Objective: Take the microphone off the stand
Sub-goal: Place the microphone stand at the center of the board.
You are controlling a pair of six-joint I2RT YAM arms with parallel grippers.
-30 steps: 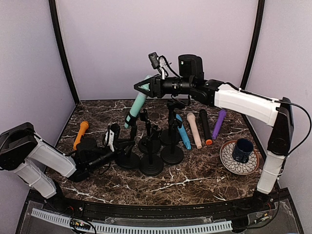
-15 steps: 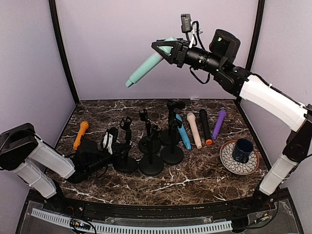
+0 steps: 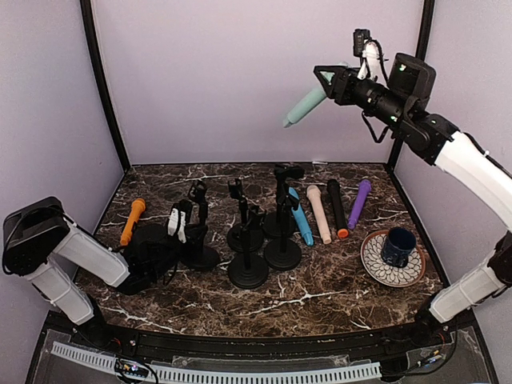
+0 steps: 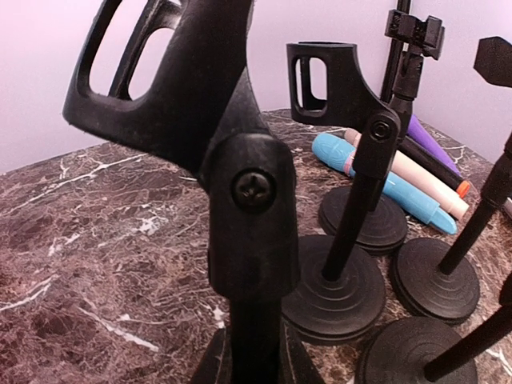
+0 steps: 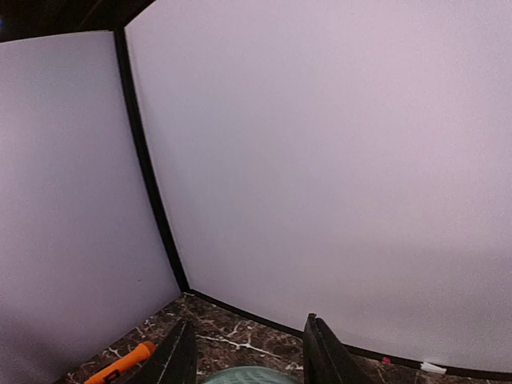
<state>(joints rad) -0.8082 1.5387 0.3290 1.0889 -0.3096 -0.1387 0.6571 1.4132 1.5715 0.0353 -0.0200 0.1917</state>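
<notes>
the teal microphone (image 3: 304, 106) is off its stand and high in the air toward the back right corner, well above the dark marble worktop (image 3: 336, 292), tilted so its free end points down and to the left. the right jaws pinch its upper end, spread only as far as its width. in the right wrist view the two black fingers (image 5: 178, 358) flank a sliver of its rounded teal body at the bottom edge. the right arm (image 3: 472, 164) is stretched steeply upward. the left arm (image 3: 88, 256) lies low over the left side of the worktop, and the left jaws are pressed together low on the post of the leftmost black microphone stand (image 3: 198, 240). its open black clip (image 4: 160, 72) looms close in the left wrist view and holds nothing. several other black stands (image 3: 248, 272) cluster just to its right. an orange microphone (image 3: 132, 220) lies flat near the left wall. right of the stands, a blue microphone (image 3: 302, 218), a pale pink microphone (image 3: 319, 214), a black microphone with an orange tip (image 3: 338, 208) and a purple microphone (image 3: 359, 203) lie side by side. nearer the right edge a patterned plate (image 3: 376, 272) bears a dark blue mug (image 3: 398, 246).
</notes>
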